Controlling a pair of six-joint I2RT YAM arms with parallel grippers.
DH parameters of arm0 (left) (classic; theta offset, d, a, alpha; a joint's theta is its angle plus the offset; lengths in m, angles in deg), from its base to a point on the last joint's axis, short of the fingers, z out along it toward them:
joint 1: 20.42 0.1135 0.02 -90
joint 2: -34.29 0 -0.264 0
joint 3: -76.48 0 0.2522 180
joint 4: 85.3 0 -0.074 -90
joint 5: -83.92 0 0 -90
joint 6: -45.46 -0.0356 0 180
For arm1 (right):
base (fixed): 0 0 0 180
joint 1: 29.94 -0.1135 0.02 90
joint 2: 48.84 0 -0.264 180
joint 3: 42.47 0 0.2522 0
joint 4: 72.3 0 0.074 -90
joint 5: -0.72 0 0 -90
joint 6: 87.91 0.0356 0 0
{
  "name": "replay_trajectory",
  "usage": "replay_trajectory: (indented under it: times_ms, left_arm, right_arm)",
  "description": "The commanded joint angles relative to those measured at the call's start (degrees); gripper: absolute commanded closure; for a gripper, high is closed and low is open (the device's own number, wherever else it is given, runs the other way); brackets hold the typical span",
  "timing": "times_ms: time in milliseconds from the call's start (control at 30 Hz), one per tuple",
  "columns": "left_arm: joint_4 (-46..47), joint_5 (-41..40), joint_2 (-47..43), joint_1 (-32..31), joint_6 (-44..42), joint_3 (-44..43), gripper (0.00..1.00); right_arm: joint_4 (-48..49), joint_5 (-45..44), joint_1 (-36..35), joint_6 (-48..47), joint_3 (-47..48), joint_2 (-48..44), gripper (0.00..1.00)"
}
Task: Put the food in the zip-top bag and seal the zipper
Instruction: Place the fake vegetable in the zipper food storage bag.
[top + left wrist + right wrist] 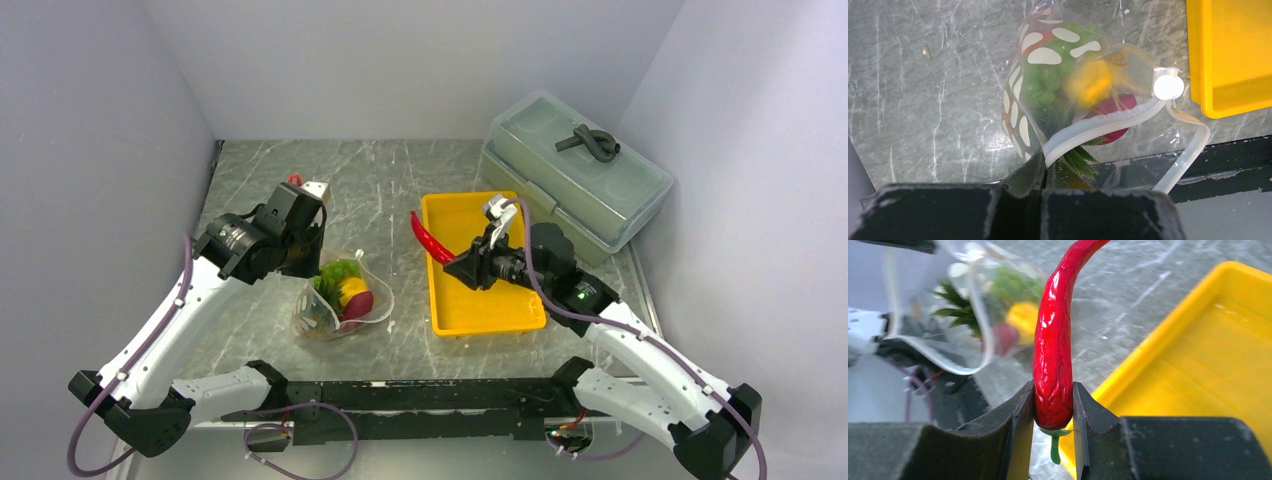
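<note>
The zip-top bag [372,300], clear with white dots, stands open on the table left of the yellow tray [480,310]. My left gripper [308,268] is shut on the bag's mouth edge, pinching the whitish zipper [1108,125] at its near end [1045,162]. Inside the bag [1020,107] lie green grapes [1045,82], a yellow lemon [1090,82], a dark red fruit [1115,105] and a green pineapple crown [1080,159]. My right gripper [1053,407] is shut on the stem end of the red chili pepper [1054,355]. It holds the pepper [428,238] over the tray's left rim, tip pointing to the back left.
A big grey-green lidded box [575,175] sits behind the tray at the back right. The tray [1208,365] shows nothing in it. A black bar [420,395] runs along the near table edge. A small white block [316,188] is mounted on the left gripper.
</note>
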Motion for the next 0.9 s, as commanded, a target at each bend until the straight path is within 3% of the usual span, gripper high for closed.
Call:
replay_trajectory:
  times_ms: [0,433,867]
  left_arm:
    - [2.08,-0.01,-0.04,0.16,-0.72,-2.08,1.00]
    - [2.94,0.58,0.85,0.14,-1.45,-2.45,1.00]
    - [2.09,0.93,0.77,0.14,-1.48,-3.77,1.00]
  right_arm:
    - [-3.66,12.25,-0.30,3.61,5.09,-1.20,0.87]
    - [-4.00,39.46,-0.30,12.02,12.86,5.12,0.85]
    - [-3.43,39.04,-4.96,17.09,19.23,17.46,0.94]
